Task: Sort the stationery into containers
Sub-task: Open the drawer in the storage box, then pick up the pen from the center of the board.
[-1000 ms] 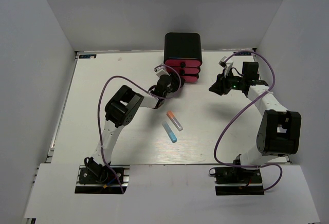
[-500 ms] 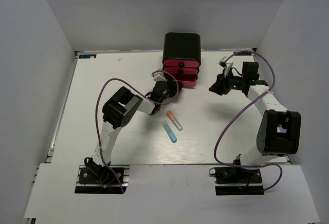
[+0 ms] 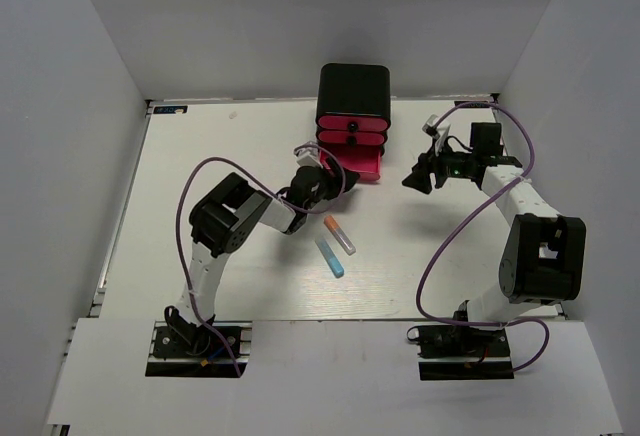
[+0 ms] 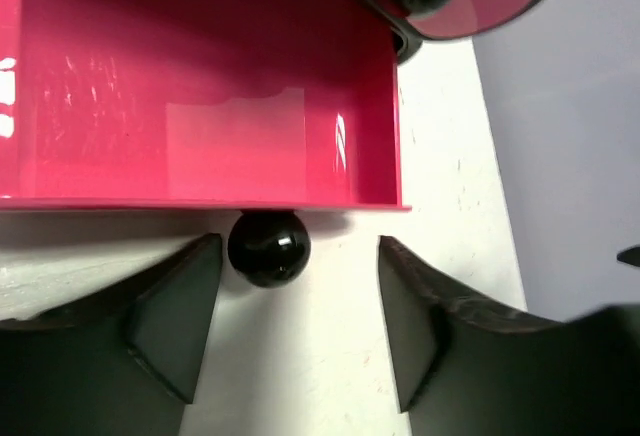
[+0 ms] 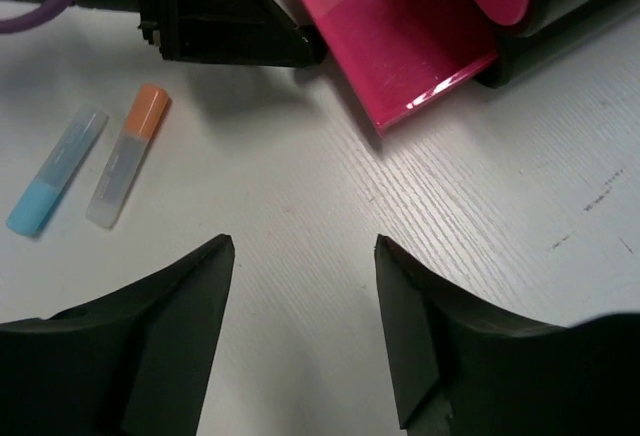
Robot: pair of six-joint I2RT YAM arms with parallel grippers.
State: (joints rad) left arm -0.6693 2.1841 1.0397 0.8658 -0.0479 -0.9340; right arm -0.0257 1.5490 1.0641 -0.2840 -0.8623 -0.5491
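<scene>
On table: two markers, three drawers, bottom one out; left pincer, right pincer spread.

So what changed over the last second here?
The left gripper pulled back toward its base, drawing the bottom drawer out of the case. Its jaws now stand open either side of the knob. The right gripper opened wider, barely moving. The orange marker, blue marker and upper drawers stayed put.
</scene>
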